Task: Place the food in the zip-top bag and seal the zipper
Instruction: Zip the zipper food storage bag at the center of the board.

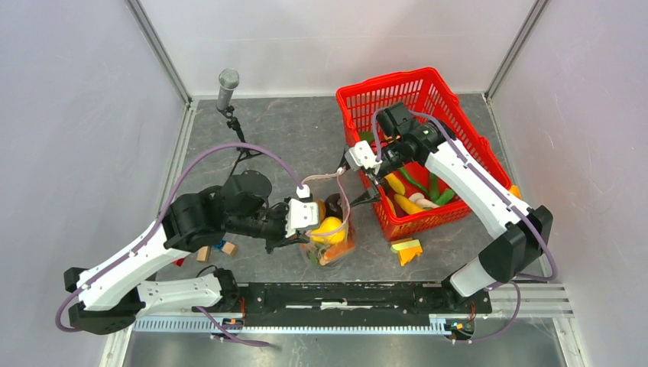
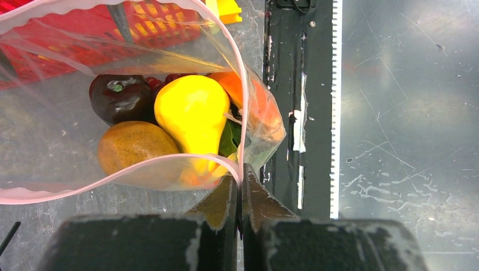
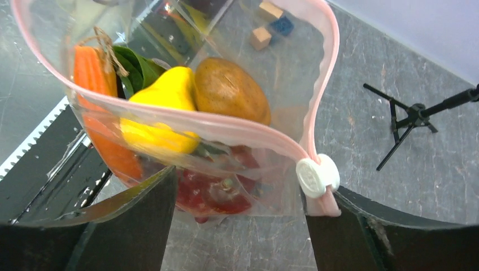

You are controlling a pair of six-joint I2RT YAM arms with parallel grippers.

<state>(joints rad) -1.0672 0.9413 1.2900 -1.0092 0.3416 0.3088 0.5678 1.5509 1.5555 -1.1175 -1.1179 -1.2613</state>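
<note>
The zip-top bag (image 1: 330, 233) stands on the tabletop (image 1: 290, 138) between the two arms, just beside the near left corner of the red mesh basket (image 1: 428, 84), with its mouth gaping upward. Its zipper (image 3: 226, 127), a pale-pink strip, loops open around the mouth, and a white slider (image 3: 317, 175) sits at one end of it. Inside the bag lie a yellow pear (image 2: 192, 113), a brown potato (image 2: 135, 147), a dark red fruit (image 2: 120, 97) and a carrot (image 2: 257, 104) with green leaves (image 3: 133, 68), all packed against each other.

The left fingers (image 2: 217, 209) are pressed together, pinching the bag's rim at the pink strip on the side nearest the left arm. The right fingers (image 3: 135, 220) are spread wide on either side of the opposite end of the mouth. One of them is just beside the white slider, though whether it touches cannot be told; the other is apart from the plastic.

In the basket behind the right arm lie a banana (image 1: 409, 204), green pieces (image 1: 432, 187) and a white piece (image 1: 417, 197). A yellow and orange piece (image 1: 406, 250) lies on the tabletop just in front of the basket. Tan and blue blocks (image 3: 271, 25) lie near the left arm, and a microphone (image 1: 228, 80) on a small black tripod (image 3: 406, 118) stands at the far left of the tabletop.
</note>
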